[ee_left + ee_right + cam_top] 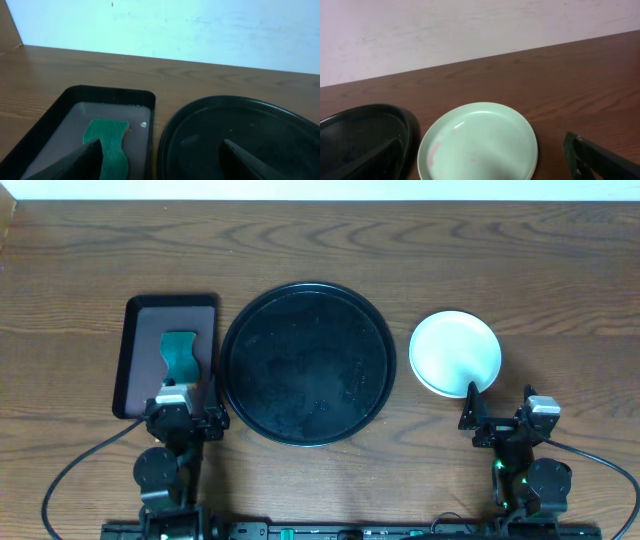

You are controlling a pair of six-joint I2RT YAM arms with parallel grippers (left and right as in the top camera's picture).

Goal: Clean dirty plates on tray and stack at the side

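Observation:
The large round black tray (308, 363) lies mid-table with no plate on it; it also shows in the left wrist view (240, 135) and the right wrist view (360, 130). To its right a pale blue-green plate (455, 352) tops a small stack on the table. In the right wrist view this plate (480, 140) has faint pink smears near its left rim. No yellow plate shows. My left gripper (188, 418) (161, 150) is open and empty at the tray's front left. My right gripper (497, 415) (485, 145) is open and empty, just in front of the stack.
A rectangular dark maroon tray (135, 360) (75, 97) lies left of the black tray, with a green sponge (181, 355) (107, 142) in it. A pale wall runs behind the table's far edge.

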